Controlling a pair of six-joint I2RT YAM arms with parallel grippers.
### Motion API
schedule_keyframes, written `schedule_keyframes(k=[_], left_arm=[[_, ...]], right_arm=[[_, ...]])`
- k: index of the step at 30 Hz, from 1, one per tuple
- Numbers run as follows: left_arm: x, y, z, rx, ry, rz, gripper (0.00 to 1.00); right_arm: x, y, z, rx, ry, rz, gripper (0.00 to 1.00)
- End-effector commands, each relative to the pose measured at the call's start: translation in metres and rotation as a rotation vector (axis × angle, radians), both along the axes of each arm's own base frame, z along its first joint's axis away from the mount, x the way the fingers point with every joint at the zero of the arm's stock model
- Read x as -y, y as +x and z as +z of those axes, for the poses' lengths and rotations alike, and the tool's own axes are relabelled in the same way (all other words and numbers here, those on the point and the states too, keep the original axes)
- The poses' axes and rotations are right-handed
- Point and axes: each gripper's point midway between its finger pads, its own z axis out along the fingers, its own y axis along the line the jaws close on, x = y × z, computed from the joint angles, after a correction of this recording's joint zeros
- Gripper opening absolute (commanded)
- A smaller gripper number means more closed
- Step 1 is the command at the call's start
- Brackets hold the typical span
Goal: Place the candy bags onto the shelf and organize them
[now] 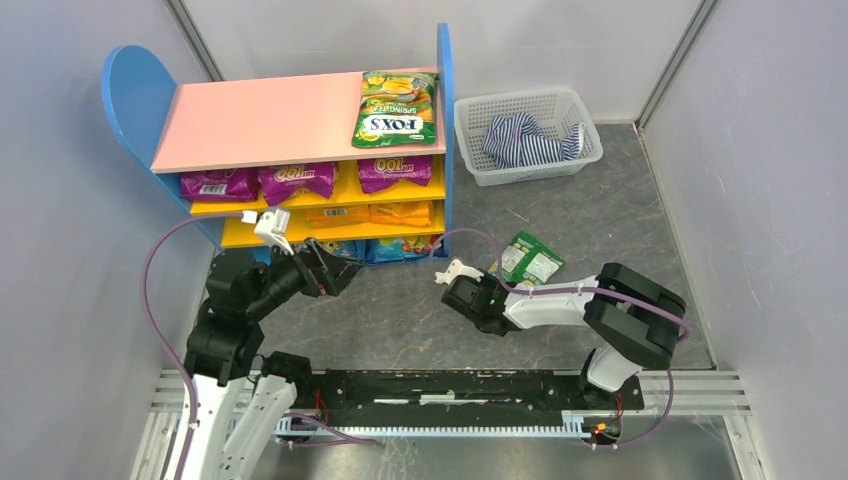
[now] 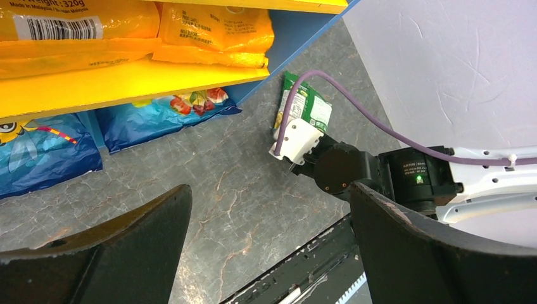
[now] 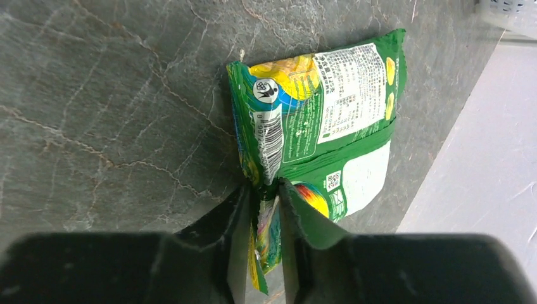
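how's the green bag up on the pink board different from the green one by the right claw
The shelf bag lies flat on the pink top board with its FOX'S front up. The table bag is down on the grey table, showing its back with barcode and text panel. The shelf bag is untouched, while the table bag is creased across the middle and pinched at one edge by the right claw. Both are glossy green-yellow pouches.
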Motion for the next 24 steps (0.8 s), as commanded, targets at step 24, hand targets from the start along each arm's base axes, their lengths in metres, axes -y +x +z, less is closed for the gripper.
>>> schedule_keyframes(k=[24], left_arm=[[-0.067, 0.016, 0.018, -0.023, 0.090, 0.423, 1.00]], right_arm=[[-0.127, -0.108, 0.226, -0.102, 1.107, 0.832, 0.00]])
